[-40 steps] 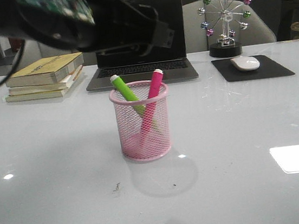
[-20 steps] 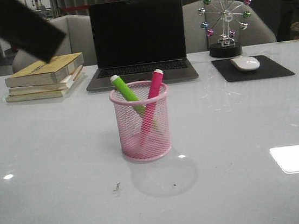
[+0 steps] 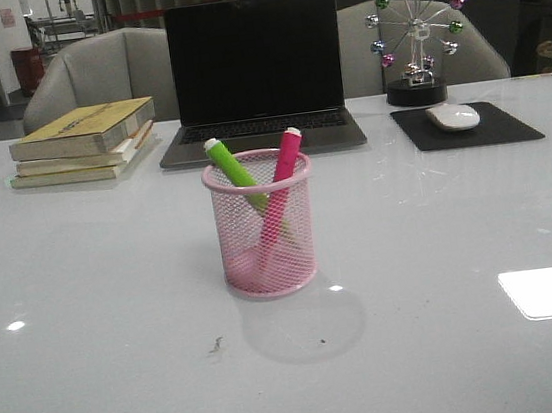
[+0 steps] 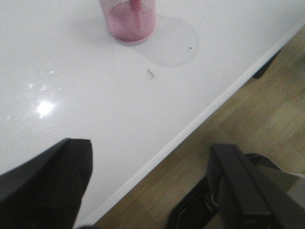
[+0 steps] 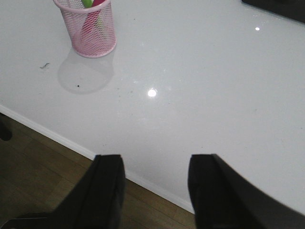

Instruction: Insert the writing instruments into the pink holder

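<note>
The pink mesh holder (image 3: 263, 226) stands upright mid-table. Inside it lean the green marker (image 3: 232, 167) and the magenta marker (image 3: 283, 160), crossed, their whitish ends above the rim. Neither arm shows in the front view. The left wrist view has the holder (image 4: 128, 21) far off, and my left gripper (image 4: 150, 179) hangs open and empty over the table's near edge. The right wrist view shows the holder (image 5: 88, 29) with both markers, and my right gripper (image 5: 155, 188) is open, empty, also at the near edge.
Behind the holder sit a laptop (image 3: 256, 78), stacked books (image 3: 83, 142), a mouse (image 3: 452, 116) on a black pad (image 3: 468, 126) and a ferris-wheel ornament (image 3: 417, 38). A small dark scrap (image 3: 215, 346) lies near the holder. Wooden floor (image 4: 248, 119) lies below the table edge.
The left arm, which filled the upper left of the front view, has pulled out of that view. Holder and markers have not moved.
</note>
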